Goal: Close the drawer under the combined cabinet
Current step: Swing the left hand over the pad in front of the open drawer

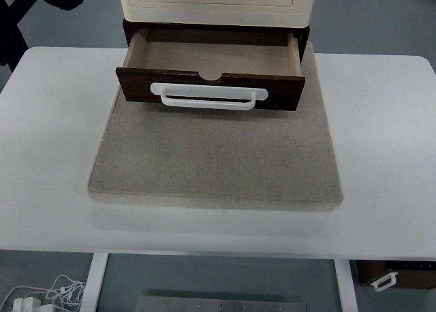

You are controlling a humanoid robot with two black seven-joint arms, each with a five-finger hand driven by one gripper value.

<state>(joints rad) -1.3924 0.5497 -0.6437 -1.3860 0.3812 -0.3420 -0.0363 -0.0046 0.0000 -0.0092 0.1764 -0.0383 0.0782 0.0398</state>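
1. At twelve o'clock on the grey pad (pixel 218 159), the drawer (pixel 211 72) stood pulled open under the cream cabinet (pixel 216 0).
2. Its white handle (pixel 208 96) faced six o'clock.
3. Neither robot hand showed, so finger state could not be told.

Dark brown drawer (pixel 210 87) pulled out — open and empty inside, with a white handle (pixel 208 97) across its front. Sits under the cream cabinet (pixel 215 2) — at the far middle of the table.
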